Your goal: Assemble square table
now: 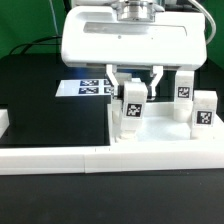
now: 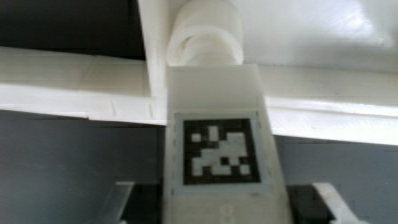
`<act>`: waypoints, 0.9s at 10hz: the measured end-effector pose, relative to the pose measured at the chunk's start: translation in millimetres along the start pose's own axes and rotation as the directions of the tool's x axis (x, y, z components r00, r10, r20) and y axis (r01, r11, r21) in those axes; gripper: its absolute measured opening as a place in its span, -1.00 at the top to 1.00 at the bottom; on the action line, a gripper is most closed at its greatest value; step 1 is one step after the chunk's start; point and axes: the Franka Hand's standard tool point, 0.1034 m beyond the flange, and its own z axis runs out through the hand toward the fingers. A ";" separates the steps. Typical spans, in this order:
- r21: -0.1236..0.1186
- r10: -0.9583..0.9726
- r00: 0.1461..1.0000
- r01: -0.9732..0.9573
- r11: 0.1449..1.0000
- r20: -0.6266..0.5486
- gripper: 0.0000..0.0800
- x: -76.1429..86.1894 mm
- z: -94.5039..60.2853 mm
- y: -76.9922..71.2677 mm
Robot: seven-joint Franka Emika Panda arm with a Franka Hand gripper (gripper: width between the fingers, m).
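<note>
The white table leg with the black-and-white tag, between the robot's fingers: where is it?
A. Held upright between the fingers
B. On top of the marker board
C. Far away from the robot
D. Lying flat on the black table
A: the table leg stands upright with the gripper closed around its top, one of the fingers on each side.

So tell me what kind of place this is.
Probably a lab test bench: a black table with a marker board, tagged white legs, and a gripper holding one leg.
</note>
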 end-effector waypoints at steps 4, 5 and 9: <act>-0.001 0.001 1.000 -0.001 1.000 0.001 0.27 -0.5 0.4 0.9; -0.001 0.001 1.000 -0.001 1.000 0.001 -0.17 -0.5 0.4 0.9; -0.001 0.000 1.000 0.000 1.000 0.001 -0.59 -0.5 0.4 0.9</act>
